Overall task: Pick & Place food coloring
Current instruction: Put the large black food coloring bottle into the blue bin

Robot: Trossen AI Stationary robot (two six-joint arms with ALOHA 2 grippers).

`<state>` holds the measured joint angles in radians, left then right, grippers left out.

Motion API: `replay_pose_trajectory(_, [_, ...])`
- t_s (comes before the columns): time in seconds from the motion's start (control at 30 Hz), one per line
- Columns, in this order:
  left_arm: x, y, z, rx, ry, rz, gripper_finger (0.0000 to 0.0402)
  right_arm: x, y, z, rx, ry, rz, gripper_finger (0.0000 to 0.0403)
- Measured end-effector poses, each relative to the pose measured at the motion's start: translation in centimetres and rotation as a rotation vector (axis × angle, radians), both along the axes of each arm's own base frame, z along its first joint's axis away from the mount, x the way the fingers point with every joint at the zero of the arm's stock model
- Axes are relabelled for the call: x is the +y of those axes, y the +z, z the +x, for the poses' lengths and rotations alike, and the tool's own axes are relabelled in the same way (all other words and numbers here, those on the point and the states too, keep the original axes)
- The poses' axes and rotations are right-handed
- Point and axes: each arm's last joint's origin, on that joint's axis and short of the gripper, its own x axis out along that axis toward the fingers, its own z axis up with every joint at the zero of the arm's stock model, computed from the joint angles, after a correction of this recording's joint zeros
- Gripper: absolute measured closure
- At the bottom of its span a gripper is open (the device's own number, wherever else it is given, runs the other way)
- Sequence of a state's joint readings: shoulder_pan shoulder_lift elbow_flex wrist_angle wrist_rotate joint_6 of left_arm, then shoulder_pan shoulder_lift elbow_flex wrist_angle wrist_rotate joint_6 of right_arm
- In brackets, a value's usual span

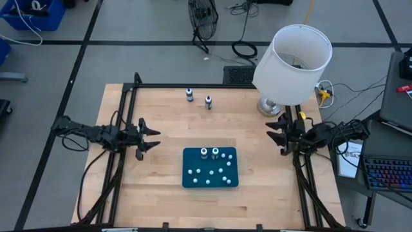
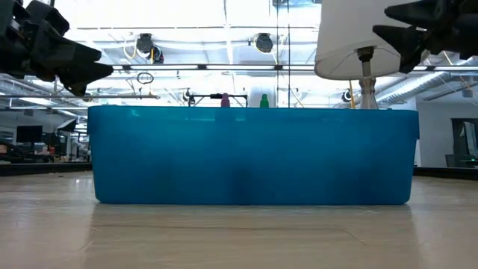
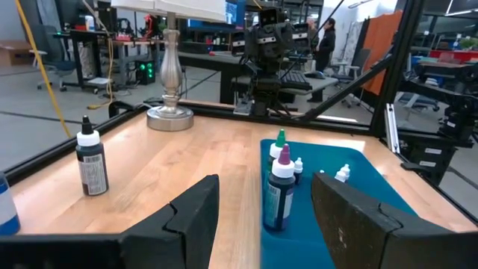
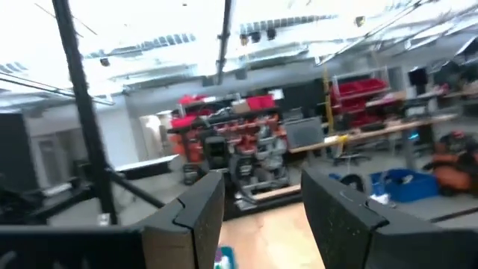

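Four small food coloring bottles stand upright. Two are inside the far edge of the blue tray (image 1: 210,169): one (image 1: 204,153) with a purple cap (image 3: 280,196), one (image 1: 215,153) with a green cap (image 3: 281,143). The other two stand on the bare wood near the table's far edge (image 1: 189,95) (image 1: 208,102); the left wrist view shows both of them (image 3: 92,161). My left gripper (image 1: 156,138) (image 3: 265,185) hovers open at the table's left side, pointing at the tray. My right gripper (image 1: 270,131) (image 4: 261,187) hovers open at the right side.
A table lamp with a white shade (image 1: 293,64) and a metal base (image 3: 170,113) stands at the far right corner, close to my right arm. Smaller white-capped bottles stand in the tray. A black frame rail (image 1: 212,86) edges the table. Bare wood lies between tray and far bottles.
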<state>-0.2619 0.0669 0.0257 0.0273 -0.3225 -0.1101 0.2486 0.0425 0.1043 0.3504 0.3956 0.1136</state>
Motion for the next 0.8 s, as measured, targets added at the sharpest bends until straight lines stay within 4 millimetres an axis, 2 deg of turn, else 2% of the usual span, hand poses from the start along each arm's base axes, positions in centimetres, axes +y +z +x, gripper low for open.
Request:
replay_pose_trajectory(0.2, [0.0, 0.0, 0.0, -0.004, 0.000, -0.002, 0.0188, -0.3, -0.1, 0.0, 0.035, -0.128, -0.043, 0.0236])
replay_pose_trajectory(0.4, [0.0, 0.0, 0.0, -0.004, 0.000, -0.002, 0.0188, -0.5, 0.8, -0.2, -0.114, -0.168, 0.015, 0.0236])
replay_pose_trajectory(0.5, [0.0, 0.0, 0.0, -0.005, 0.000, -0.002, 0.0188, -0.5, 0.9, 0.6, -0.114, -0.190, 0.030, 0.0236])
replay_pose_trajectory(0.57, [0.0, 0.0, 0.0, -0.005, 0.000, -0.003, 0.0188, -0.2, 0.4, 2.2, 0.012, -0.184, 0.033, 0.0236])
replay_pose_trajectory(0.63, [0.0, 0.0, 0.0, -0.005, 0.000, -0.003, 0.0188, 0.2, 1.5, 4.4, 0.099, -0.175, 0.066, 0.0236])
replay_pose_trajectory(0.73, [0.0, 0.0, 0.0, -0.006, 0.000, -0.004, 0.0188, 1.2, 3.3, 9.1, 0.255, -0.173, 0.064, 0.0236])
replay_pose_trajectory(0.8, [0.0, 0.0, 0.0, -0.006, 0.000, -0.004, 0.0188, 1.8, 4.2, 12.8, 0.403, -0.193, -0.010, 0.0236])
